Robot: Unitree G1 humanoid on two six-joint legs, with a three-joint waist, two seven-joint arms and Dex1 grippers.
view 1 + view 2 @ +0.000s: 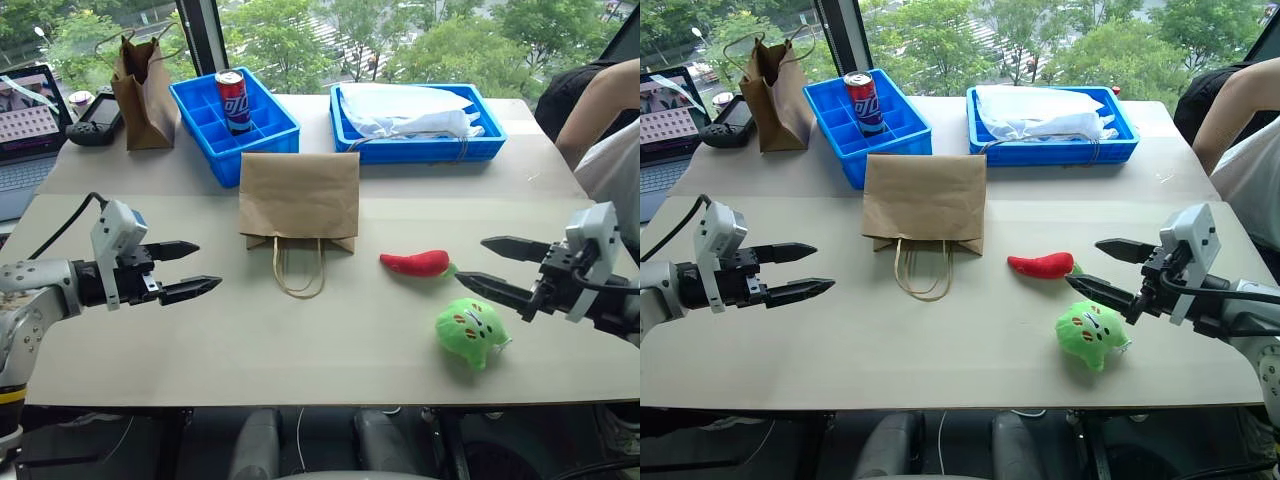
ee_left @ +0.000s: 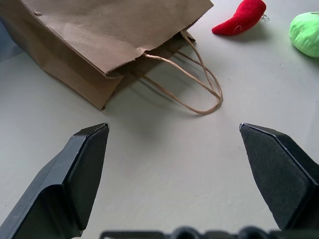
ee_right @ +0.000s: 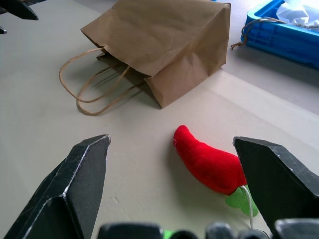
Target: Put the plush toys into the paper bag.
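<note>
Plainly, nothing has been bagged yet: the wide light-brown kraft paper bag (image 1: 299,196) lies flat near the middle of the counter (image 1: 200,350), its twisted loop handles and mouth turned toward the near edge. The red chili-pepper plush with a green stem (image 1: 415,262) lies just beside the bag, toward the counter's right edge, and the round lime-green plush blob with a face (image 1: 471,331) sits nearer the near right corner. The left end effector (image 1: 188,269) and the right end effector (image 1: 492,265) are both held spread wide and empty above the counter, well apart.

The chili is best gripped across its middle by the right end effector, while the bag's upper lip would probably need to be lifted by the left, since the mouth looks pressed nearly flat. How far the mouth gapes cannot be made out. The bag's inside is hidden.
</note>
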